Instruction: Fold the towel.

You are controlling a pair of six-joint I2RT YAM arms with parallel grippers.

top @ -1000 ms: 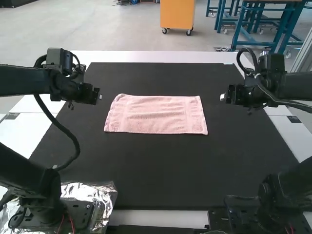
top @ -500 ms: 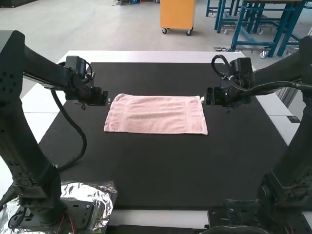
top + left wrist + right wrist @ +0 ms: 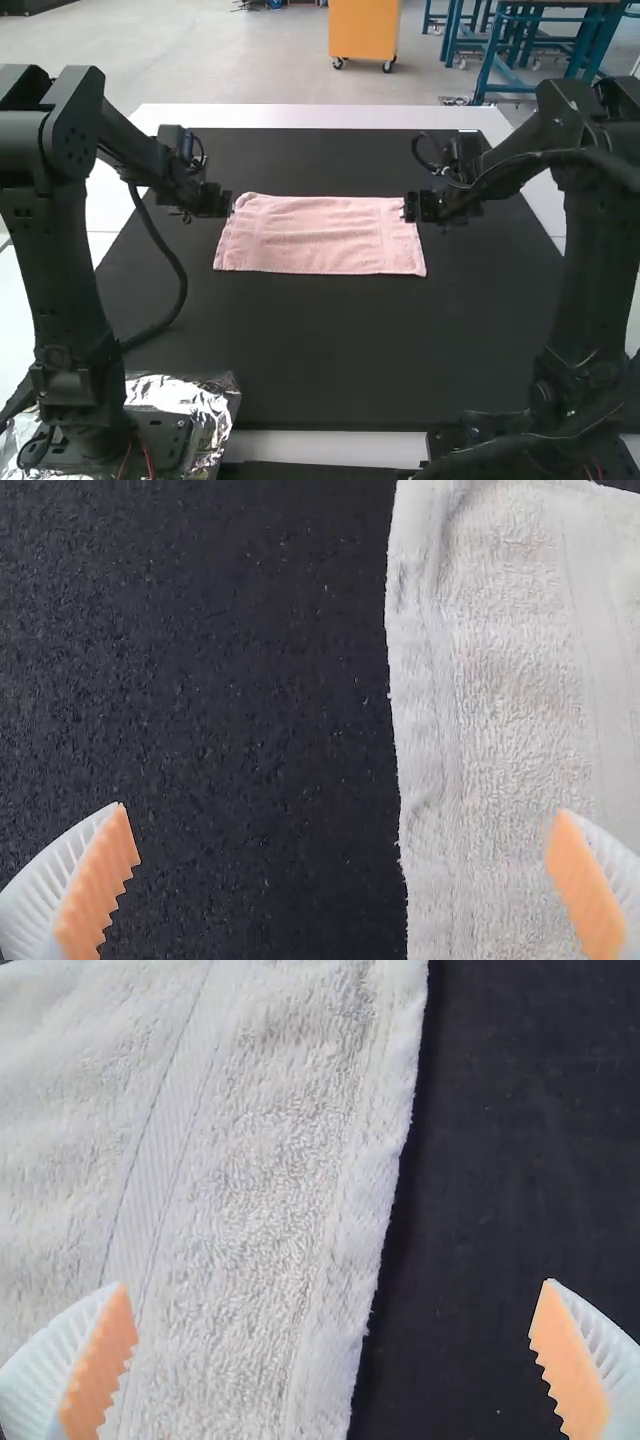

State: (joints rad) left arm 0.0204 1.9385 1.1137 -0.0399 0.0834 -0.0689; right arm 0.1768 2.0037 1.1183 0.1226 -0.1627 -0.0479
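The pink towel [image 3: 320, 235] lies flat on the black mat as a wide rectangle; whether it is layered I cannot tell. At its left far corner is my left gripper [image 3: 230, 205], and my right gripper [image 3: 408, 208] is by the right far corner. In the left wrist view, the left gripper [image 3: 340, 812] stands wide open, one finger over the towel [image 3: 500, 680] and one over the mat. The right wrist view has the right gripper [image 3: 334, 1284] wide open too, the towel's side edge [image 3: 385, 1210] running between its fingers. Neither holds cloth.
Black mat [image 3: 320, 350] surrounds the towel on all sides, with a white table border [image 3: 320, 117] beyond it. Crumpled foil [image 3: 225, 400] lies around the left arm's base. A cable loops down beside the left arm.
Both grippers have moved inward from the sides toward the towel's far corners, the right one covering more distance. The towel has stayed where it was.
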